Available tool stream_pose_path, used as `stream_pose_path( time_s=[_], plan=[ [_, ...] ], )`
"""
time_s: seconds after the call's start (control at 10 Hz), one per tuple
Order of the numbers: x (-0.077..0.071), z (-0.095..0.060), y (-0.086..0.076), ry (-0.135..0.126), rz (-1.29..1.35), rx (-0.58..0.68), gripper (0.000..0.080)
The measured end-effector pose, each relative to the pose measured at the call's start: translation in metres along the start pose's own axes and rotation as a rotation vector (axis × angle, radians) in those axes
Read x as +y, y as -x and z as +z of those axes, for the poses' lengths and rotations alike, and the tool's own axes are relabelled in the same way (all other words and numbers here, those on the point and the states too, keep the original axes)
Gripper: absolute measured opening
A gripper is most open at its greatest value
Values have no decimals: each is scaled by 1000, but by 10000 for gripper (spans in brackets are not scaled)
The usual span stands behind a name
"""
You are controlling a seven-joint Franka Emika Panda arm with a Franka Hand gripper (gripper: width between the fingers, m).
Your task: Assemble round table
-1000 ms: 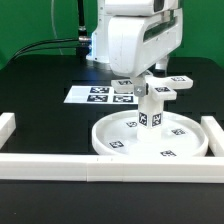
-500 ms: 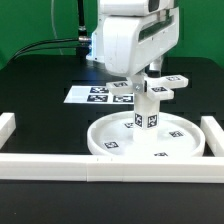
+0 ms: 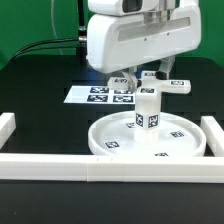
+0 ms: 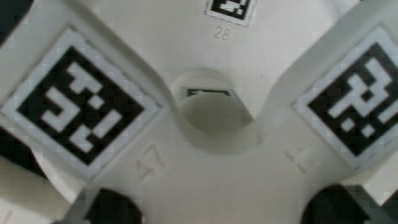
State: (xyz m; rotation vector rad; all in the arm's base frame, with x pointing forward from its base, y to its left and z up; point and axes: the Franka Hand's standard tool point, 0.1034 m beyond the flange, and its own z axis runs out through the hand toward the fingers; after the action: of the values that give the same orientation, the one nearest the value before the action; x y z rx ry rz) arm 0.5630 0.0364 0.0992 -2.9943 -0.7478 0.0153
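Observation:
The wide rimmed disc [image 3: 105,146] lies flat on the black table. The short cylinder post [image 3: 147,106] stands upright on its central hub. My gripper [image 3: 150,74] is right above the post and is shut on the cross-shaped flat piece [image 3: 176,85], held level at the post's top. I cannot tell whether the piece touches the post. In the wrist view the cross-shaped piece [image 4: 214,170] fills the picture, with a notch between its tagged arms. My dark fingertips [image 4: 107,207] stand at either side of it, and my gripper [image 4: 222,208] spans it.
The marker board [image 3: 88,95] lies behind the disc at the exterior view's left. A long white border rail [image 3: 60,167] runs along the front, with rail ends at the left [image 3: 6,128] and right [image 3: 214,135]. The arm's white body hides the area behind the post.
The arm's white body has turned and now looms larger. The cross-shaped piece still sits over the post's top.

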Motion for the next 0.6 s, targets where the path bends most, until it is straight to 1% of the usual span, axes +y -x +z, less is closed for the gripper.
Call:
stream_pose_path(
  time_s=[0.1, 0.2, 0.4, 0.6],
  plan=[
    [-4, 0, -2, 2, 119, 3, 442],
    [-4, 0, -3, 3, 299, 3, 442],
    [-3, -1, -2, -8, 590, 6, 442],
    [-2, -1, -2, -9, 687, 7, 442]
  ],
)
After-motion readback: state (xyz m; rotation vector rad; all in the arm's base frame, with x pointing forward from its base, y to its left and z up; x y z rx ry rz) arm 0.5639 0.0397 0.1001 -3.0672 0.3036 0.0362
